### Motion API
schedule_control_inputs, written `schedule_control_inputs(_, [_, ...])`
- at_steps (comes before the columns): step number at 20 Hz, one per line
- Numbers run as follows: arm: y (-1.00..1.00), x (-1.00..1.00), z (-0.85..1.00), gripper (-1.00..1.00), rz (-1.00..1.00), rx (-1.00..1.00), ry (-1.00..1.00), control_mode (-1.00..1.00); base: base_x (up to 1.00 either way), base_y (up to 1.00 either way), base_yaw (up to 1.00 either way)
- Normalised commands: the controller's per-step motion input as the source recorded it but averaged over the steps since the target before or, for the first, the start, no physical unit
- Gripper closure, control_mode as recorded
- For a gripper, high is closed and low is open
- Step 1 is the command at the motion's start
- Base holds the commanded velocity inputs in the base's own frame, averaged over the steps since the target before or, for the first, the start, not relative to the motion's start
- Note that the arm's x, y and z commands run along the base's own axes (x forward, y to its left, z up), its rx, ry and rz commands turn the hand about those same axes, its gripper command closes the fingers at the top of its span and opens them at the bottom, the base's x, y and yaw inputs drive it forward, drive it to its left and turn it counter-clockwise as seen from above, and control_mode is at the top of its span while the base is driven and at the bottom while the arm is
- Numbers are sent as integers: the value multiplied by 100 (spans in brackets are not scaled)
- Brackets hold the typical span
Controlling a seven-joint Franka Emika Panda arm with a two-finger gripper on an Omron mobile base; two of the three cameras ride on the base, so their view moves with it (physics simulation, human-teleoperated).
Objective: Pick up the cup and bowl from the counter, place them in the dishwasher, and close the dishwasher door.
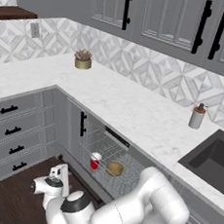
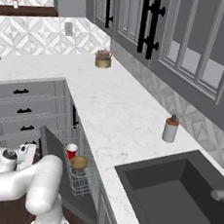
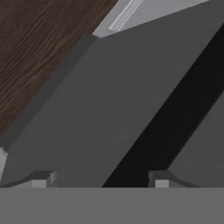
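Inside the dishwasher [image 1: 110,158], on the grey wire rack [image 1: 121,183], the cup [image 1: 95,160] stands upright with its white rim up, and the bowl [image 1: 114,168] sits just beside it, closer to the sink end of the counter [image 1: 133,111]. The right base view shows the same pair: cup [image 2: 71,151] and bowl [image 2: 79,162] side by side in the rack [image 2: 79,181], which is drawn out from under the counter [image 2: 118,119]. The dishwasher door [image 2: 55,154] is not shut; in the right base view it appears as a dark panel standing partly raised just to the left of the rack.

The arm is bent low in front of the cabinets, and the gripper [image 1: 58,173] is down near the dark wood floor [image 1: 6,205], to the left of the rack. In the right base view the gripper [image 2: 26,155] sits close to the door's edge. In the hand view the two fingertips [image 3: 41,179] stand wide apart with nothing between them, facing a flat grey panel crossed by a dark band; whether they touch that panel cannot be told.

On the counter, a small potted plant [image 1: 83,59] stands near the backsplash, a grey soap dispenser [image 1: 197,116] stands near the dark sink [image 1: 216,159].
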Motion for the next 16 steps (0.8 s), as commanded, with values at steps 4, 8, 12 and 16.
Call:
schedule_control_inputs(4, [-74,59,-65,-100,0,-19,0,-100,0,0,0])
schedule_control_inputs(8, [-88,69,-76,-100,5,-9,0,-100,0,0,0])
schedule_control_inputs(12, [-100,88,-64,-100,1,-8,0,-100,0,0,0])
schedule_control_inputs(16, [-100,100,-80,-100,1,-9,0,-100,0,0,0])
